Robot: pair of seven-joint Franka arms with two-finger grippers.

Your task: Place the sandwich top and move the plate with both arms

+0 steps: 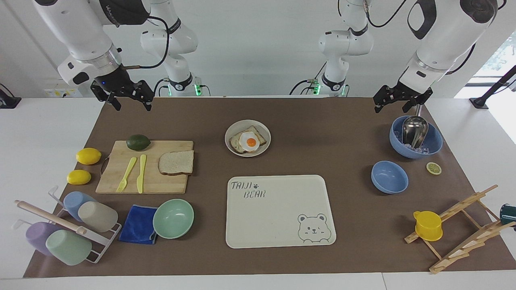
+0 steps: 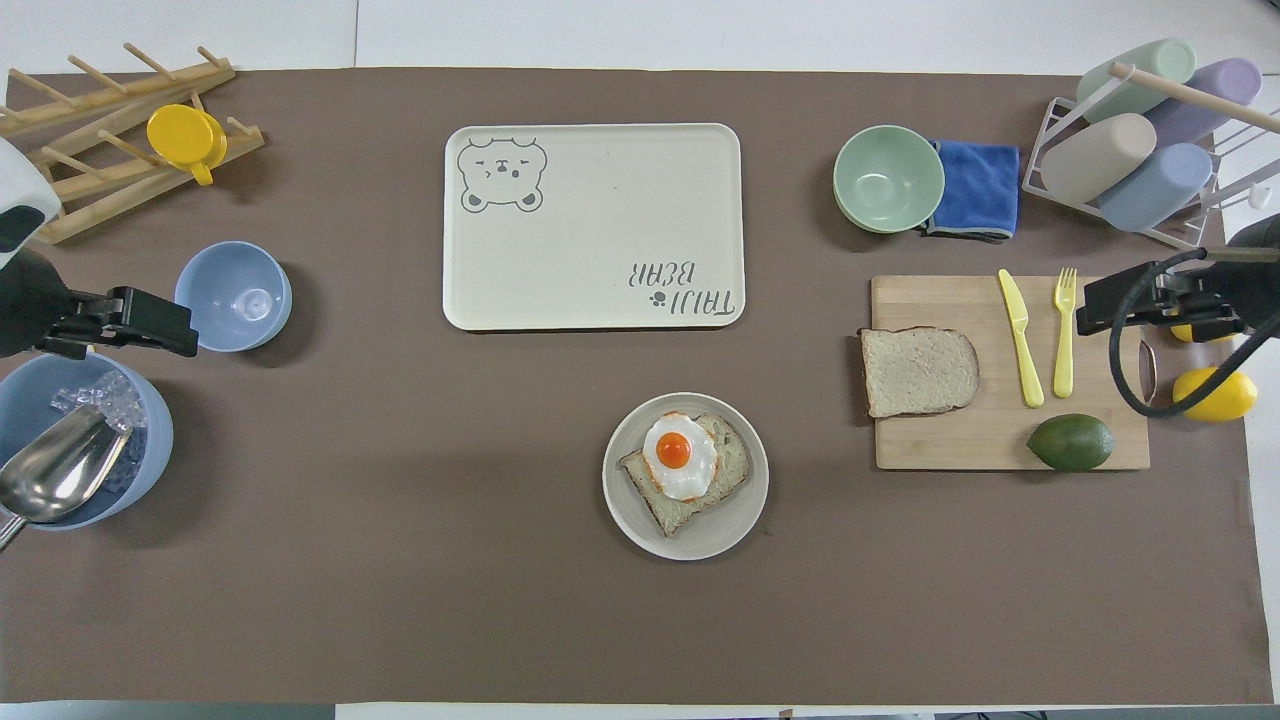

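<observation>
The sandwich top [image 1: 176, 162] is a pale bread slice lying on the wooden cutting board [image 1: 121, 183] toward the right arm's end; it also shows in the overhead view [image 2: 918, 371]. The plate [image 1: 228, 139] stands mid-table, nearer to the robots than the tray, and holds a bread slice with a fried egg [image 1: 250, 141]; the plate rim also shows from overhead [image 2: 730, 520]. My right gripper [image 1: 132, 102] hangs open and empty, raised over the board's end [image 2: 1095, 305]. My left gripper [image 1: 392, 105] hangs open and empty over the big blue bowl [image 2: 170, 325].
The bear-printed tray [image 1: 278, 225] lies farther from the robots than the plate. An avocado [image 1: 138, 142], fork and knife share the board. A mint bowl [image 1: 173, 218], blue cloth, cup rack and lemons sit by it. Blue bowls [image 1: 389, 176], a scoop and a wooden rack occupy the left arm's end.
</observation>
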